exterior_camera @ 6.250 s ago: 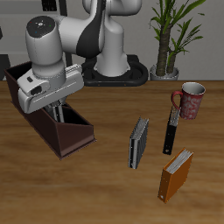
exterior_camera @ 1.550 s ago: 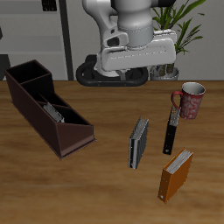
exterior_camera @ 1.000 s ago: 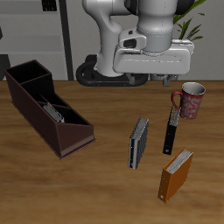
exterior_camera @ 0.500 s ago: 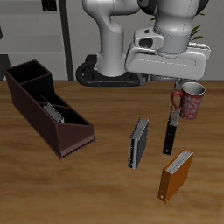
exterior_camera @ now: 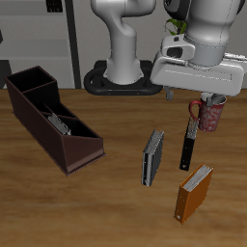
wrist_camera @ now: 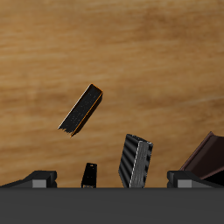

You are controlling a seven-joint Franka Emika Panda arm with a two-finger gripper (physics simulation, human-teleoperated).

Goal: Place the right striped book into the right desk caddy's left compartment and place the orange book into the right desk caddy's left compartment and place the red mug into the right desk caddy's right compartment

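Fingers of the gripper (exterior_camera: 196, 99) look parted and hold nothing above the red mug (exterior_camera: 209, 112) near the tabletop's back edge, while the orange book (exterior_camera: 194, 192) stands upright toward the front edge, graspable from above.

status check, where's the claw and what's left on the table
Claw above the red mug, state unclear. Striped book in right desk caddy. Orange book on table. Nothing blocking.
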